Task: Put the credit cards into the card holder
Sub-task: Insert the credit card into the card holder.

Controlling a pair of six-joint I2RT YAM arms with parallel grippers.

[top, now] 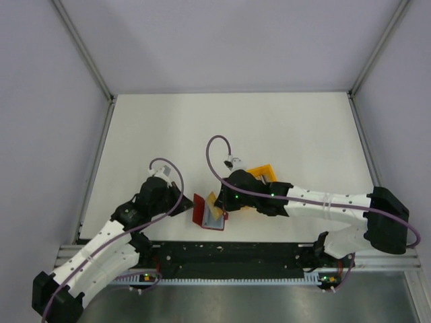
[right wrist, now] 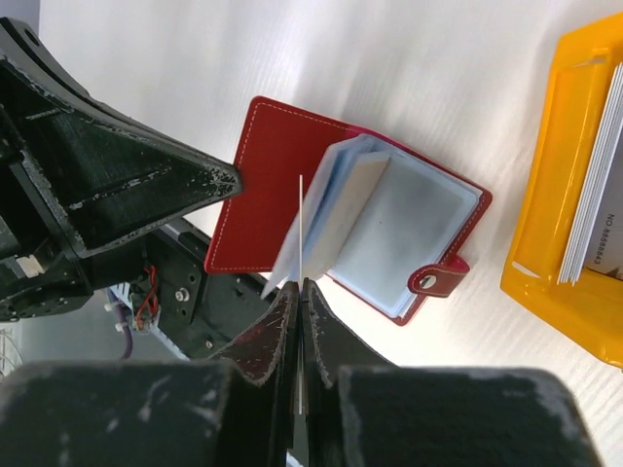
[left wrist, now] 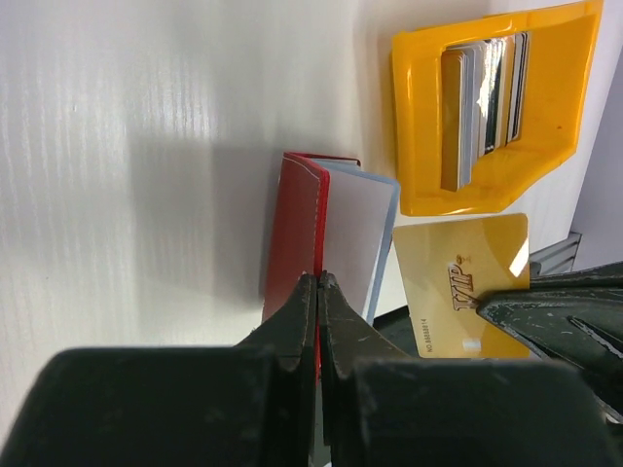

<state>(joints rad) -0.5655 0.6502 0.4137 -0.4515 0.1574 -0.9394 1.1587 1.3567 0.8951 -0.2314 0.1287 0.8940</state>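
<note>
Lying open on the table (left wrist: 146,146), the red card holder (right wrist: 263,185) has its cover clamped in the left gripper (left wrist: 318,280), the right gripper (right wrist: 300,284) pinches a gold card (left wrist: 467,282) on edge over the holder's sleeves (right wrist: 419,224), and more credit cards (left wrist: 487,97) stand in a yellow bin (left wrist: 419,126) beside the holder.

Right arm (top: 316,200) hides much of the yellow bin (top: 264,172) from above; the right wrist frame cuts it off. One corner of the gold card (left wrist: 458,282) sits behind the right gripper (left wrist: 484,304); the near end of the card holder (left wrist: 297,224) is hidden by the left gripper (left wrist: 318,282)
</note>
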